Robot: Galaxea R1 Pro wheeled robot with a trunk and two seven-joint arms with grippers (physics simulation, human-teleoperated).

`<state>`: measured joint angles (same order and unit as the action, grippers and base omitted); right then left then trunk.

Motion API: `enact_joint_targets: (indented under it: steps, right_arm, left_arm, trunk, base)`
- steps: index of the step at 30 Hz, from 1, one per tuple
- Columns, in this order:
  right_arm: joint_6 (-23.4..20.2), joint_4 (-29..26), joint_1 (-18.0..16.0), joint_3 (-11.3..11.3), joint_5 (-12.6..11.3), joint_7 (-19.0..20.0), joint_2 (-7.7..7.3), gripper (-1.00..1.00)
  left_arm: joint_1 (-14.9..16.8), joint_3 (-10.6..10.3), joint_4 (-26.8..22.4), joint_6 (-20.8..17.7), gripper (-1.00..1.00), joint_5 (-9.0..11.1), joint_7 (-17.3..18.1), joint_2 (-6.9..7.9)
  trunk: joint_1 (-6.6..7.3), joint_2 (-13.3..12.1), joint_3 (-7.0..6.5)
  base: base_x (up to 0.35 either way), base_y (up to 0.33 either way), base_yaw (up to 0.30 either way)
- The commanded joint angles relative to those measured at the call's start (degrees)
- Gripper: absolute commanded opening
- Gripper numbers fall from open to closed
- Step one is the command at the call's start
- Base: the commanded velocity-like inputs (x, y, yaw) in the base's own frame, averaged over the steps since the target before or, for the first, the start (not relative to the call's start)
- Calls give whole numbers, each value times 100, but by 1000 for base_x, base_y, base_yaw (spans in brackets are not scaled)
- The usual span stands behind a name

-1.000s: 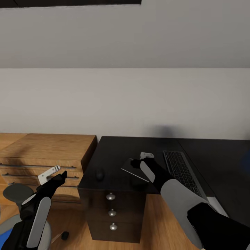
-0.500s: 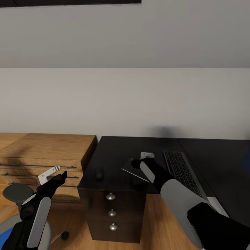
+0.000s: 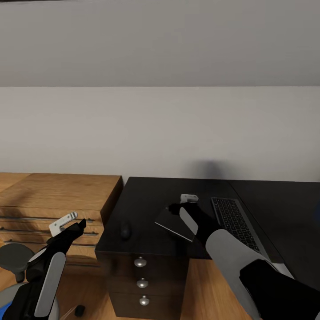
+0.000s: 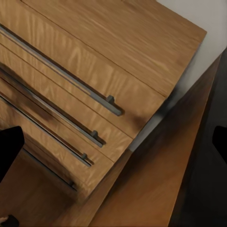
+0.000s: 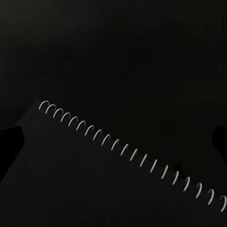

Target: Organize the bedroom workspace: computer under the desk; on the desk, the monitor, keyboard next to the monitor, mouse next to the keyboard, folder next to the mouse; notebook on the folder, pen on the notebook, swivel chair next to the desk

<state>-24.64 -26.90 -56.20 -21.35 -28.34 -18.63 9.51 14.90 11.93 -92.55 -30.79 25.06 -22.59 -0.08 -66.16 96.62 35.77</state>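
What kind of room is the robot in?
Probably a home office or a bedroom work corner. There is a black desk with a keyboard and mouse on it, and a wooden drawer cabinet beside it.

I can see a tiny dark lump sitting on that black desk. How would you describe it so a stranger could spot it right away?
Find the long glossy black desk beside the light wooden cabinet. Near the desk's front edge, above the three silver drawer knobs, lies the small black rounded mouse. It sits left of the thin dark grey notebook and the flat black keyboard; unlike those flat slabs, it is a domed pebble shape.
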Motion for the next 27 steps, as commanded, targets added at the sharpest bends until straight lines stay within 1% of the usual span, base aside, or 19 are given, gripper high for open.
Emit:
enact_joint_targets:
  steps: [1,10,11,13,17,25,27]
  right_arm:
    - [-16,-9,-5,-45,-60,-49,-6,100]
    - [33,-12,-5,-39,-72,-27,-138,100]
    - [80,-9,-5,-38,-74,-27,-152,100]
    - [228,-1,-5,-37,-75,-27,-173,100]
    - [354,10,-5,-36,-75,-26,-183,100]
    - [397,17,-5,-36,-77,-26,-186,100]
    - [398,17,-5,-36,-81,-24,-187,100]
  left_arm:
    - [4,1,-10,-18,100,61,-43,-1]
    - [4,-8,-18,-1,100,61,-34,-1]
    - [4,-11,-19,0,100,61,-31,-1]
    - [4,-14,-20,2,100,61,-28,-1]
    - [4,-15,-20,2,100,61,-26,-1]
    - [4,-8,-20,7,100,61,-26,-1]
    - [4,-12,-18,9,100,61,-26,-5]
  trunk:
    - [0,3,6]
    - [0,3,6]
    - [0,3,6]
    - [-44,83,42]
    - [-132,244,114]
    - [-132,244,114]
    - [-175,324,150]
  base:
    - [10,0,0]
    - [2,0,0]
    - [0,0,0]
    - [0,0,0]
    - [0,0,0]
    - [0,0,0]
    - [0,0,0]
